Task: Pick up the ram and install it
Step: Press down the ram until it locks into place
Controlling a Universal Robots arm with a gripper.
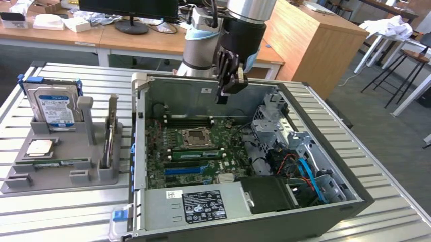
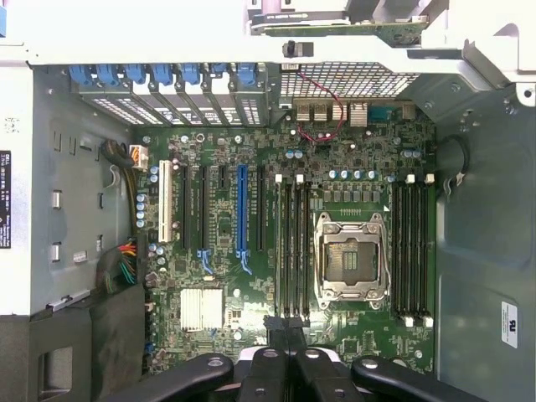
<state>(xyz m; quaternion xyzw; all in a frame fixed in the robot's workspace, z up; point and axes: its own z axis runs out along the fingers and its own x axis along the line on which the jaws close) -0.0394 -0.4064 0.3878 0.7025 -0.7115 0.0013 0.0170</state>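
My gripper (image 1: 221,98) hangs above the rear part of the open computer case (image 1: 176,89), well clear of the motherboard (image 1: 156,146). Its fingertips (image 2: 286,335) are pressed together, and I see nothing between them. One ram (image 1: 57,162), a thin green stick, lies flat in the grey holder (image 1: 40,184) on the exterior view's left. A second green stick (image 1: 197,154) sits along the memory slots beside the CPU socket (image 1: 200,136). In the wrist view the fingertips hover over the end of the slots (image 2: 293,251) next to the socket (image 2: 347,255).
In the grey holder, a hard drive (image 1: 55,108) and an upright expansion card (image 1: 110,133) stand on edge. The case holds a power supply (image 1: 202,204), drive cages and blue cables (image 1: 306,169). Everything rests on a slatted metal table (image 1: 67,217).
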